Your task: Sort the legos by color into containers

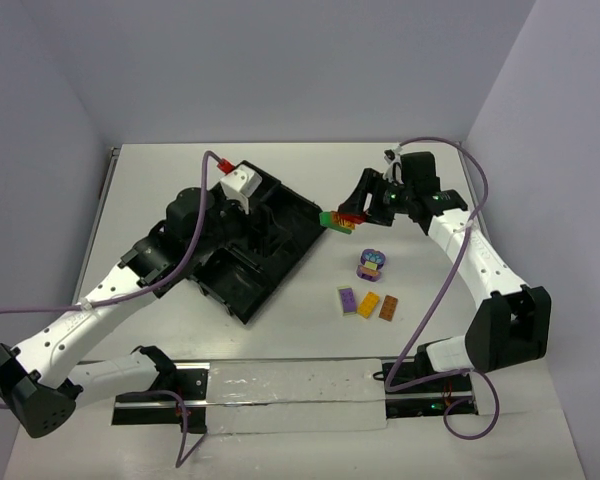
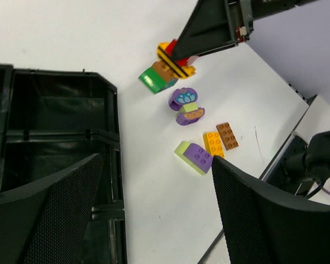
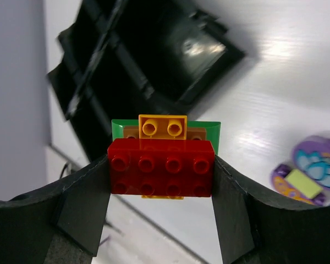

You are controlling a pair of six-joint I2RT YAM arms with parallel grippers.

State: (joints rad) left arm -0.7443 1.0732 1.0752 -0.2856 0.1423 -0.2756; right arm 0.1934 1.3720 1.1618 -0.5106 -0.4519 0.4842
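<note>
My right gripper [image 3: 160, 176] is shut on a stack of legos: a red brick [image 3: 160, 166] in front, with orange-yellow, brown and green [image 3: 209, 132] bricks behind it. The stack [image 1: 340, 220] hangs just right of the black divided tray [image 1: 270, 235]. My left gripper [image 2: 157, 214] is open and empty over the tray's right rim [image 2: 114, 137]. On the table lie a rounded purple piece [image 1: 372, 264], a purple-on-lime brick [image 1: 348, 299], an orange-yellow brick [image 1: 369, 305] and a brown brick [image 1: 389, 308].
The tray's compartments [image 2: 55, 115] look empty in the left wrist view. A metal rail [image 1: 280, 385] runs along the near edge between the arm bases. Walls stand close behind and at both sides of the table.
</note>
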